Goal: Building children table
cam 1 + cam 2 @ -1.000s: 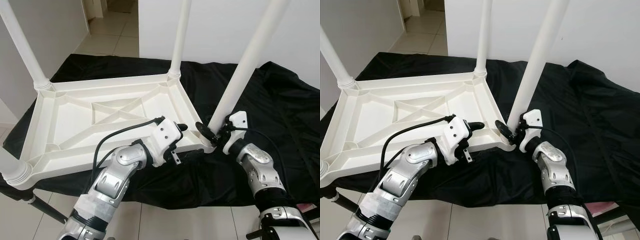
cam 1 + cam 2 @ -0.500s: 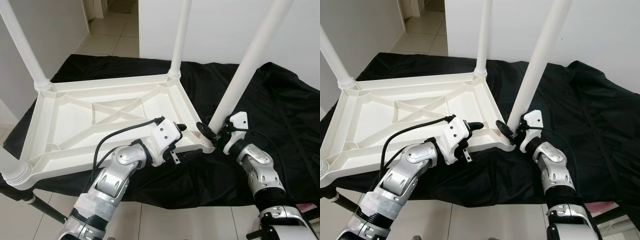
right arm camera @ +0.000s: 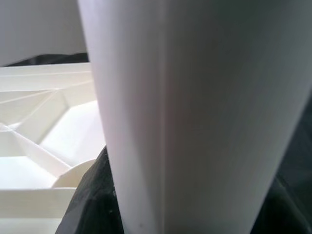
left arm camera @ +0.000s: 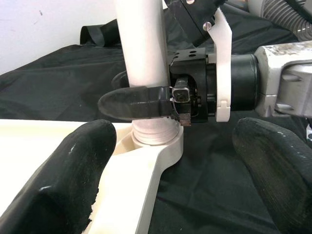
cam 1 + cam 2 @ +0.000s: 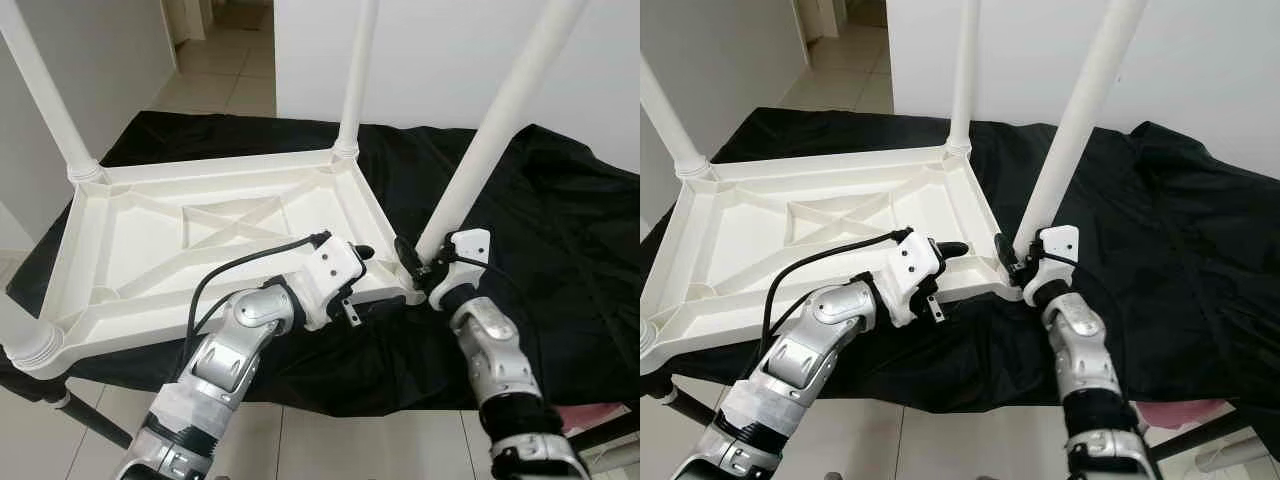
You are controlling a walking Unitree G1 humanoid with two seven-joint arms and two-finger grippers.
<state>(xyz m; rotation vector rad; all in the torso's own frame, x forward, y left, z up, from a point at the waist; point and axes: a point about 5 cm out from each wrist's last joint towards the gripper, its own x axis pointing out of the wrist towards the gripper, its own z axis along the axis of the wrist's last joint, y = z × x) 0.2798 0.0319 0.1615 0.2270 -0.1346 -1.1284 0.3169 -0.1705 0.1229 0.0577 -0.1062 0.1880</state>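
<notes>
White plastic table leg (image 5: 490, 135) is being clamped near its base by the right gripper (image 4: 146, 105), at the upturned tabletop's (image 5: 200, 230) corner socket (image 4: 158, 144); the left gripper (image 5: 365, 252), fingers apart, is being held beside. Tilting risks cross-threading or popping out.

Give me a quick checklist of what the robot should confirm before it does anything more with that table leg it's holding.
1. Right gripper closed around the near-right leg just above its base: ok.
2. Leg base sitting in the corner socket of the upturned table top: ok; whether it is fully tight, cannot tell.
3. Left gripper at the table top's near edge beside that corner, fingers open, not gripping: ok.
4. Far leg and far-left leg standing in their corners: ok.
5. Table top resting on the black cloth: ok.
</notes>
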